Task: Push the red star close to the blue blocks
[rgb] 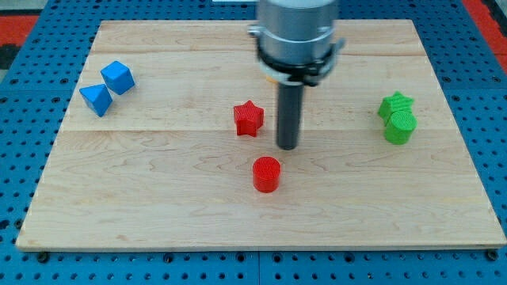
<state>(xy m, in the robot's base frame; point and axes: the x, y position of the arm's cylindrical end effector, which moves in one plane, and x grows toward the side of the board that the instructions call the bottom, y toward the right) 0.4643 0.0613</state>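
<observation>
The red star point(248, 119) lies near the middle of the wooden board. Two blue blocks sit at the view's left: a blue cube point(118, 77) and a blue triangular block point(97, 99) just below and left of it, almost touching. My tip point(287, 146) is just right of the red star and slightly lower, a small gap apart. It stands above and right of the red cylinder point(266, 173).
Two green blocks sit at the view's right: a green star point(394, 104) and a green rounded block point(400, 127) touching below it. The wooden board point(158, 206) lies on a blue pegboard. The arm's body hangs over the board's top middle.
</observation>
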